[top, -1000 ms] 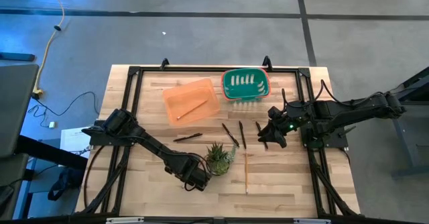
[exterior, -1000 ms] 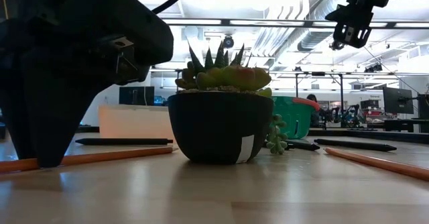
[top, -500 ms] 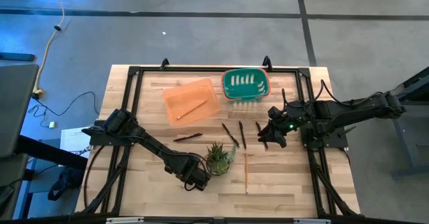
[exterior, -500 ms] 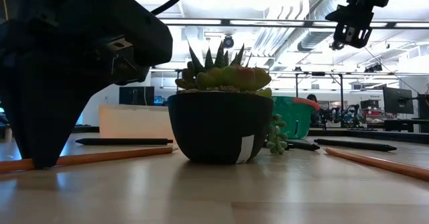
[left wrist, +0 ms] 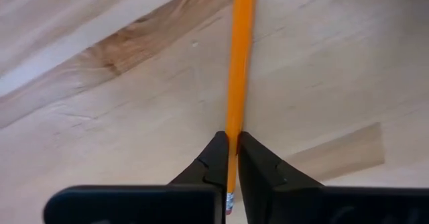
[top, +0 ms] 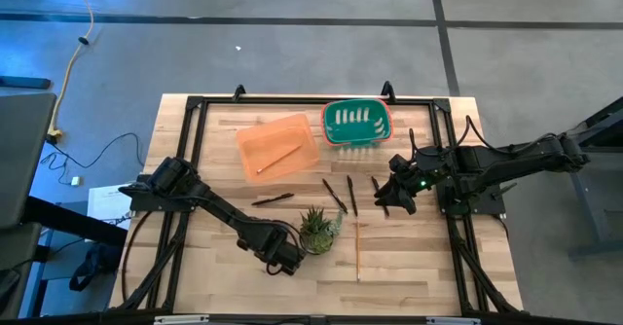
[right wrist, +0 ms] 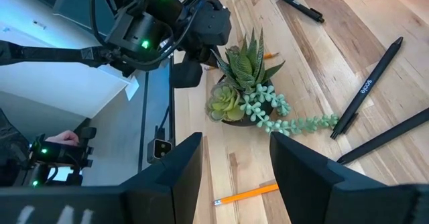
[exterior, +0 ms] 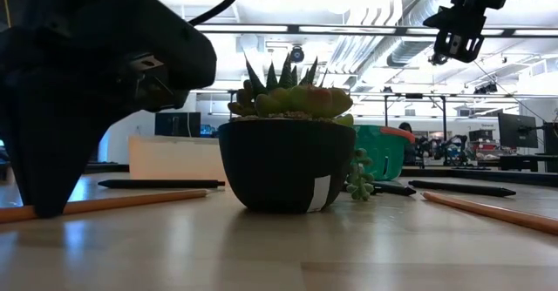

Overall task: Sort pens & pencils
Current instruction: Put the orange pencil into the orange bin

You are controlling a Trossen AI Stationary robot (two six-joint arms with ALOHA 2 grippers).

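Left gripper (top: 285, 263) is down at the table (top: 419, 267) just left of the potted succulent (top: 318, 231), fingers (left wrist: 213, 165) pinched on a pencil (left wrist: 236, 83) lying flat on the wood; its eraser end sits between the finger bases. Behind it, a dark pen (top: 273, 199) lies near the orange tray (top: 278, 146), which holds another pencil (top: 277, 157). Right of the plant: two more pens (top: 334, 196) side by side, a third pencil (top: 357, 251) running toward the front edge, and one further pen (top: 378, 195). Green basket (top: 356, 122) at the back. Right gripper (top: 397, 197) hovers above that last pen, fingers partly open, holding nothing.
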